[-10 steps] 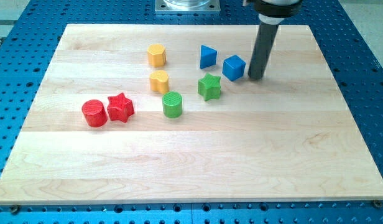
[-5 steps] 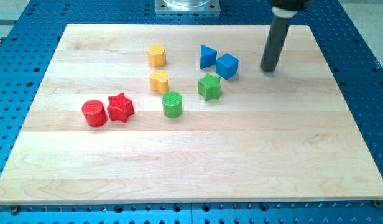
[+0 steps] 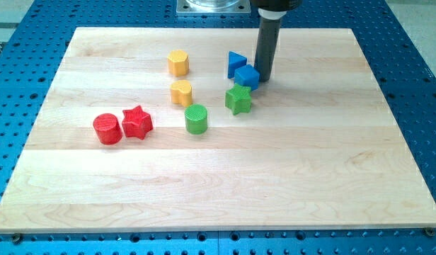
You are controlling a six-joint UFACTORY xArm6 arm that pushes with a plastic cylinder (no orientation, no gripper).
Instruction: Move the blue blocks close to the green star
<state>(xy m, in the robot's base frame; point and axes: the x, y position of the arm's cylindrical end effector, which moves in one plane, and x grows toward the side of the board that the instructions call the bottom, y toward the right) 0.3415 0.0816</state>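
The green star (image 3: 238, 99) lies on the wooden board (image 3: 218, 177) a little right of centre near the view's top. The blue cube (image 3: 246, 76) sits just above it, touching or nearly touching its top. The blue triangle (image 3: 236, 63) is just up and left of the cube, close against it. My tip (image 3: 264, 78) stands right against the cube's right side, up and right of the star.
Two yellow blocks (image 3: 178, 63) (image 3: 181, 92) stand left of the blue ones. A green cylinder (image 3: 196, 118) is down-left of the star. A red star (image 3: 136, 122) and a red cylinder (image 3: 107, 129) sit at the view's left.
My tip swung out to the right, then came back left against the blue cube. The cube slid left and slightly down, ending next to the green star and the blue triangle.
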